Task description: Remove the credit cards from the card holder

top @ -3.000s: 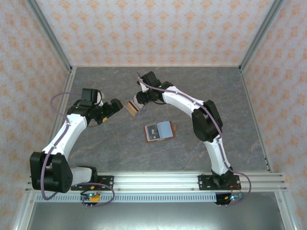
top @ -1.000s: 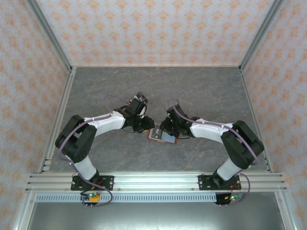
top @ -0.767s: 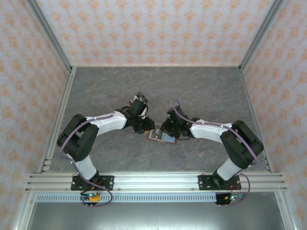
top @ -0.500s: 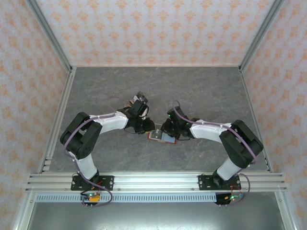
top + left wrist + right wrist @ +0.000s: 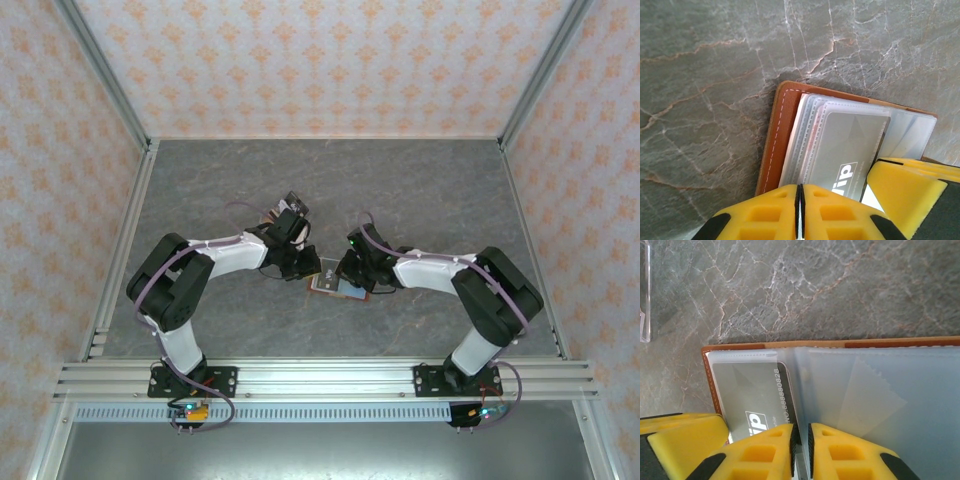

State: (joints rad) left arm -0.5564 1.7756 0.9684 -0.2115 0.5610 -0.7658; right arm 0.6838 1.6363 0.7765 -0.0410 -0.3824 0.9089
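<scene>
The card holder [image 5: 335, 286] lies open on the table, reddish-brown leather [image 5: 776, 142] around clear sleeves [image 5: 880, 390]. A grey credit card [image 5: 852, 142] marked VIP sits in the left sleeve [image 5: 752, 390]. My left gripper [image 5: 800, 200] is down at the holder's left half. Its yellow jaws are shut to a hairline over the card's near edge, and I cannot tell whether they pinch anything. My right gripper [image 5: 801, 450] is still slightly open at the card's edge by the raised middle fold of the clear sleeves. In the top view both grippers, left [image 5: 312, 272] and right [image 5: 347, 274], meet over the holder.
The right gripper's yellow finger [image 5: 905, 192] crowds the left wrist view, and the left's finger [image 5: 680, 442] crowds the right wrist view. A clear plastic edge [image 5: 644, 295] lies on the marble left of the holder. Patterned walls stand on three sides of the table [image 5: 430, 190].
Both arms came down from the back of the table onto the holder. Over the last second they have barely moved, while the left jaws have closed.
</scene>
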